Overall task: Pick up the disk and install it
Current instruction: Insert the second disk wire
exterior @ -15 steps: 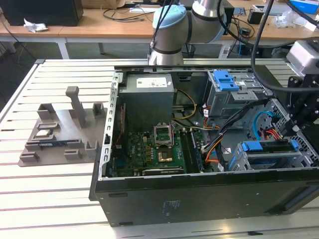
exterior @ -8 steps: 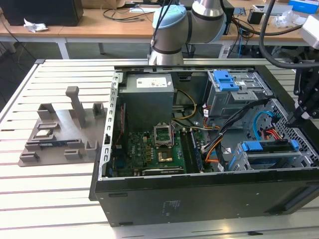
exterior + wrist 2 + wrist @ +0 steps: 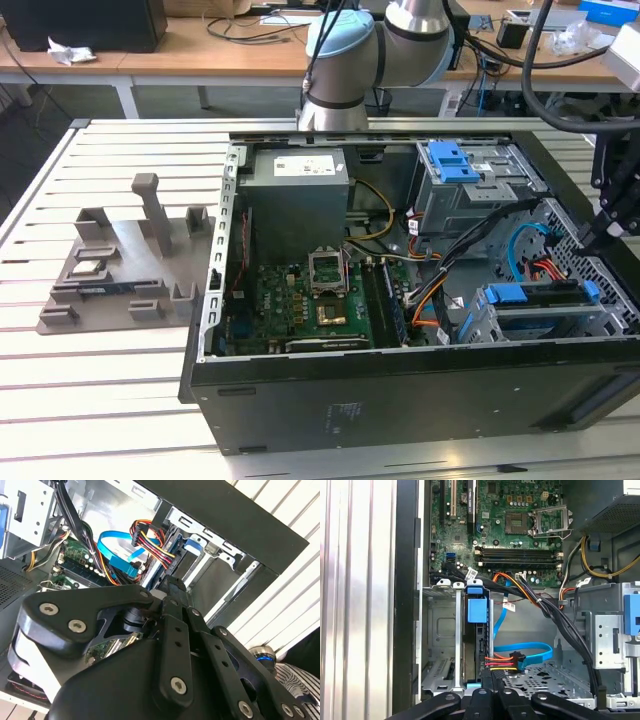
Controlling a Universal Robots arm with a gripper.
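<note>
The black pincer (image 3: 492, 700) looms closest in both wrist views, its linkages crowding the foreground; whether its fingers are spread or pressed together cannot be told. In the first wrist view it sits just at the rear end of the disk (image 3: 476, 645), which stands on edge in the drive cage (image 3: 442, 645) with its blue carrier tab showing and red, yellow and black power wires (image 3: 502, 661) plugged beside a blue data cable (image 3: 530, 652). Beyond lies the green motherboard (image 3: 490, 525). In the exterior view the open computer case (image 3: 400, 390) lies on a slatted white table (image 3: 100, 380), near a grey fixture (image 3: 125, 270).
</note>
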